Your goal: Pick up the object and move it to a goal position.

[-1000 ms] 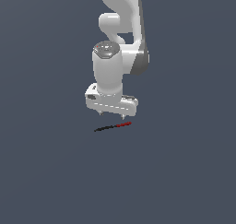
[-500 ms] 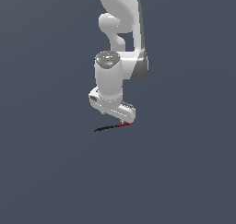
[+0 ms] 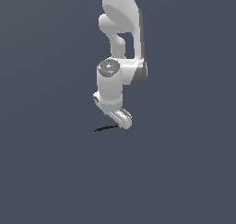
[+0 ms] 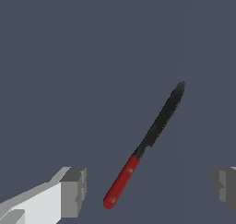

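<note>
The object is a thin knife (image 4: pixel 146 144) with a black pointed blade and a red handle (image 4: pixel 120 181), lying flat on the dark grey floor. In the exterior view only its black blade (image 3: pixel 105 128) and a speck of red show; the handle is hidden behind the gripper. My gripper (image 3: pixel 120 124) hangs low right over the handle end. In the wrist view my gripper (image 4: pixel 148 188) is open, its two grey fingertips (image 4: pixel 73 191) wide apart on either side of the handle, not touching it.
The white arm (image 3: pixel 120 43) rises straight up behind the gripper. Plain dark grey floor (image 3: pixel 55 172) lies all around.
The gripper has come down toward the knife and turned about its vertical axis. It now covers the red handle in the exterior view. The knife has not moved.
</note>
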